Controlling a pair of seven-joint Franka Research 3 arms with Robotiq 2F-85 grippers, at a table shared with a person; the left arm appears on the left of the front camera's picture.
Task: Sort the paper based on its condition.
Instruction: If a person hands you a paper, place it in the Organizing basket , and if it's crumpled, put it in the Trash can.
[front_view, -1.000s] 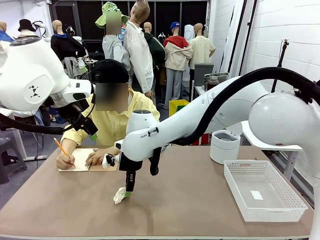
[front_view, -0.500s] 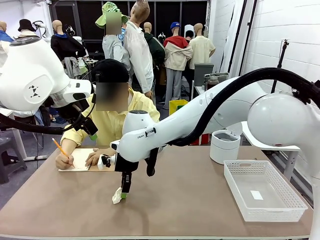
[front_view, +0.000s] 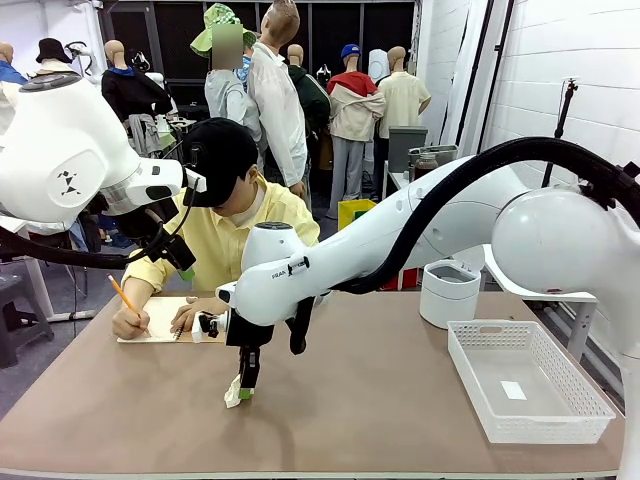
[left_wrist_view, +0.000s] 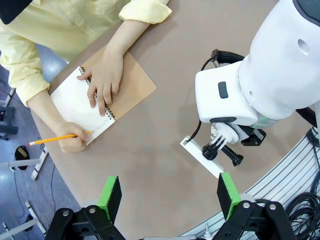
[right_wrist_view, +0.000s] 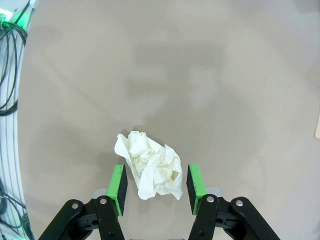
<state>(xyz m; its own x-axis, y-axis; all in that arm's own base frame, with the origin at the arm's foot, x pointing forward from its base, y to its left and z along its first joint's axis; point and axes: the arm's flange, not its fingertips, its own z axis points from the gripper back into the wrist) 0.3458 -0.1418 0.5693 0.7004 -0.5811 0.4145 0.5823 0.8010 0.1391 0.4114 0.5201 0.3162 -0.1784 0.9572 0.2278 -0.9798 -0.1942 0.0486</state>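
Right wrist view: the right gripper (right_wrist_view: 156, 172) is about half open, its green pads on either side of a crumpled paper ball (right_wrist_view: 149, 170) that lies on the table (right_wrist_view: 200, 75), left of the middle and toward the near edge. To the right, a white basket (front_view: 470, 365) holds one flat paper slip (front_view: 513, 390). Farther off on the left, the left gripper (left_wrist_view: 169, 192) hangs wide open and empty, and a person (front_view: 245, 230) at the far edge writes in a notebook (front_view: 160, 318) with a pencil (front_view: 122, 293).

- Right gripper (front_view: 245, 388) moves toward the robot's left and lower than a second ago.
- Its jaws now straddle the crumpled paper ball (right_wrist_view: 150, 171) instead of hanging beside it.
- Right arm's elbow drops slightly.
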